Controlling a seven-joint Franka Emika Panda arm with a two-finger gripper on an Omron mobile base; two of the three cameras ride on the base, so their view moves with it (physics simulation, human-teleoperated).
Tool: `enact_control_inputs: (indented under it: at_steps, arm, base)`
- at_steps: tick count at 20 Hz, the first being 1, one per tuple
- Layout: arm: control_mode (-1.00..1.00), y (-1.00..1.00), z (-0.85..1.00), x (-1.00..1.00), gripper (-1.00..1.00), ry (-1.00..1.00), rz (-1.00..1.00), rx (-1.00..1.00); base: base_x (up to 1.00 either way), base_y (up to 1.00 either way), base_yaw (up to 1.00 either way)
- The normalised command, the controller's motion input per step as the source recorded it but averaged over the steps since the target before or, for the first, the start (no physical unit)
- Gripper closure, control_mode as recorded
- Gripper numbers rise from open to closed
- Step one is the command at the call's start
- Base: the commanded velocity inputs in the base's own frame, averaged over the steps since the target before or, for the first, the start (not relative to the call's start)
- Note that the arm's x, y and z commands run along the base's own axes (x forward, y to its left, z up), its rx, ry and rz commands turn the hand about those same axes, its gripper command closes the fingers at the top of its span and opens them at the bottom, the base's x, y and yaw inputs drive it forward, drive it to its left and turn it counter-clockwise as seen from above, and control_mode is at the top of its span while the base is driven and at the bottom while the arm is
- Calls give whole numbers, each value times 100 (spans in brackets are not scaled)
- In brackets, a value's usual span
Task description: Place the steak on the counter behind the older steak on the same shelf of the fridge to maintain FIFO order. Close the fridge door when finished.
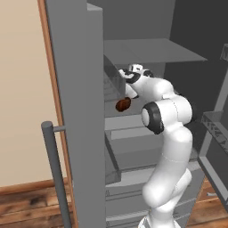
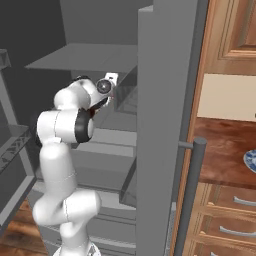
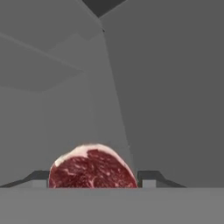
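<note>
The gripper [image 3: 92, 181] is clamped on the steak [image 3: 92, 168]: in the hand view the pink, marbled slab sits between the two dark fingertips [image 3: 148, 178], one on each side, its pale rim facing forward. Ahead of it there is only grey fridge wall and the underside of an upper shelf.

From the left base view, the arm reaches deep into the open fridge [image 1: 78, 89], its hand over the middle shelf [image 1: 129, 118]. The held steak [image 1: 123, 104], a dark brown-red lump, shows just below and in front of the wrist. So the held steak is already inside the compartment, above the shelf.

The step in hand looks like the placing. To do it well, carry the steak clear past the older steak toward the back wall, keeping the forearm high enough not to nudge the older one off the shelf. Lower until the slab rests flat on the shelf, then part the fingers and pull straight back along the way in. The table [image 2: 225, 145] shows at the right of the right base view. The door is not yet closed.
</note>
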Motion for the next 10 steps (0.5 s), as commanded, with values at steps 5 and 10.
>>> enact_control_inputs:
  at_steps: [5,10]
  arm:
    - [-100,0,-22,39,-100,0,10,0]
    - [-100,1,-13,4,-100,0,5,0]
  base:
    - [0,0,0]
    - [0,0,0]
